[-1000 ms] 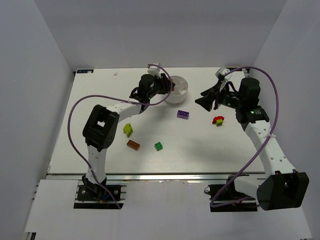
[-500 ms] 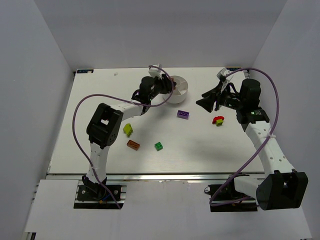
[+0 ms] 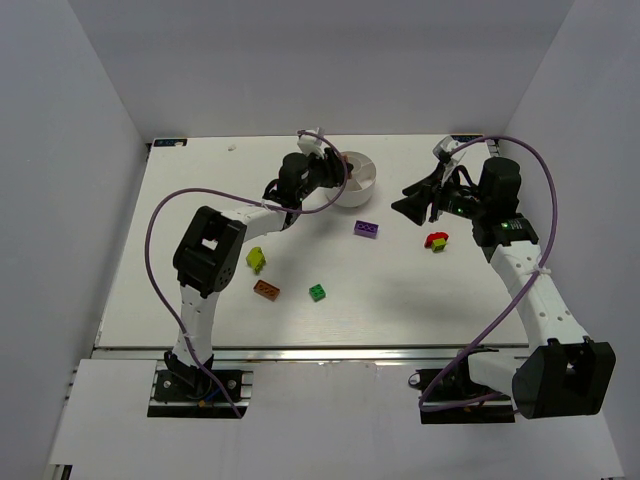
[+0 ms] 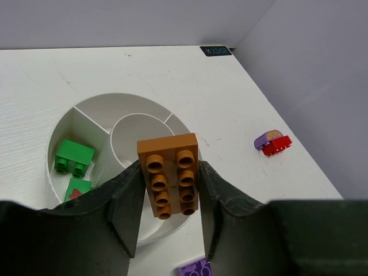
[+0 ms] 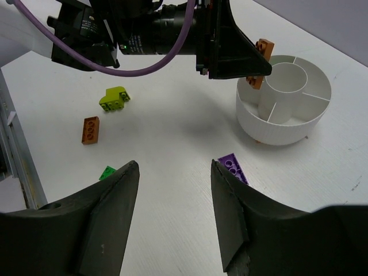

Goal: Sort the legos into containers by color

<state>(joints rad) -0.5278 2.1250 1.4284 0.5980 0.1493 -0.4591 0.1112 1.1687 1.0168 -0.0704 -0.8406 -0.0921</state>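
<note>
Left tool [image 4: 169, 195] clamps the orange lego [image 4: 168, 167] by its smooth long sides, a light, rigid, likely slippery brick, above the left rim of the white dish [image 4: 50, 152], while the right tool [image 5: 172, 172] hangs spread and empty over the tabletop [image 5: 172, 123].

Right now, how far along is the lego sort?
Done: two green legos sit in one wedge of the dish. In hand: the left gripper holds an orange brick over the dish. Still loose: purple brick, yellow-green brick, second orange brick, green brick, red cluster. The right gripper is open and empty.
</note>
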